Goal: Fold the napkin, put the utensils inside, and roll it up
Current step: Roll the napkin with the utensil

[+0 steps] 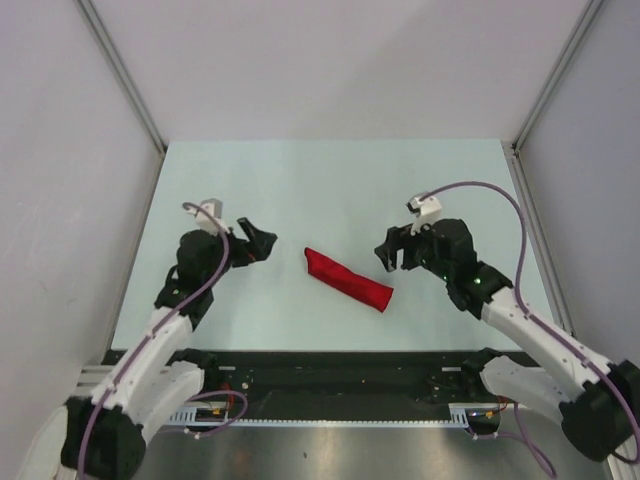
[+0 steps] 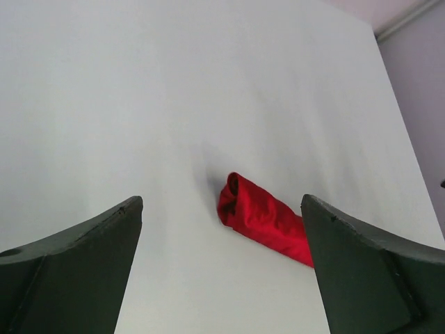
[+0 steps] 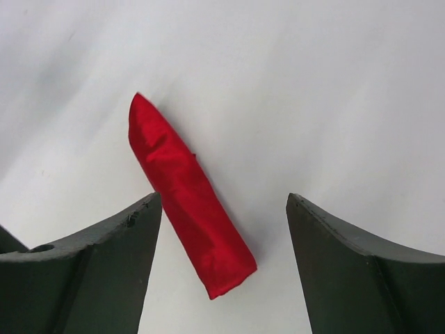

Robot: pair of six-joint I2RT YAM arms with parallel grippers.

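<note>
The red napkin (image 1: 347, 279) lies rolled into a tight tube on the pale table, slanting from upper left to lower right between the two arms. It also shows in the left wrist view (image 2: 263, 218) and the right wrist view (image 3: 188, 193). The utensils are hidden; none shows outside the roll. My left gripper (image 1: 256, 243) is open and empty, to the left of the roll and apart from it. My right gripper (image 1: 389, 256) is open and empty, just right of the roll's lower end, not touching it.
Grey walls with metal posts (image 1: 122, 75) close in the table on the left, back and right. The black base rail (image 1: 330, 380) runs along the near edge.
</note>
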